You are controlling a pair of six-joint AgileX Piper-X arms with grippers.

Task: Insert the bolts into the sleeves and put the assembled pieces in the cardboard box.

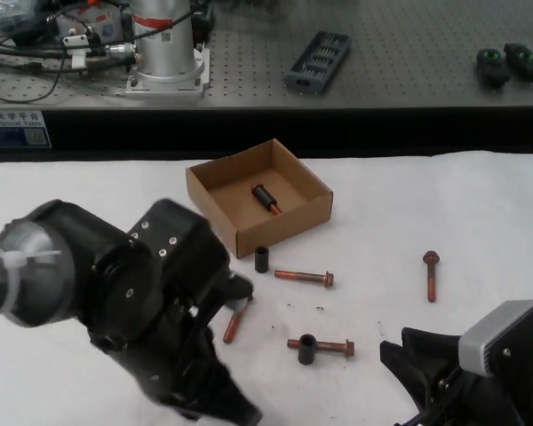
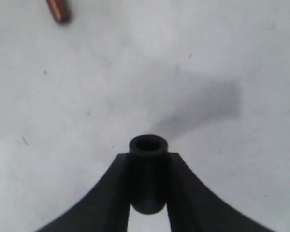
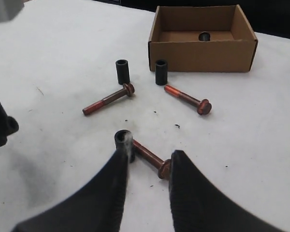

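Observation:
My left gripper (image 2: 149, 155) is shut on a black sleeve (image 2: 149, 193), held just above the white cloth, with a bolt's tip (image 2: 58, 10) nearby. My right gripper (image 3: 150, 162) is open, low over a bolt (image 3: 147, 153) that lies beside a standing sleeve (image 3: 123, 140); the bolt's head lies between the fingers. The cardboard box (image 1: 298, 213) holds one assembled piece (image 1: 266, 197). Two sleeves (image 3: 122, 71) (image 3: 161, 71) stand in front of the box, each with a loose bolt (image 3: 108, 99) (image 3: 188, 99) beside it.
A further loose bolt (image 1: 431, 275) lies to the right on the cloth. The left arm's bulk (image 1: 151, 311) covers the near left of the cloth, and the right arm (image 1: 480, 373) is at the near right. Behind the cloth runs a dark bench with equipment (image 1: 164, 44).

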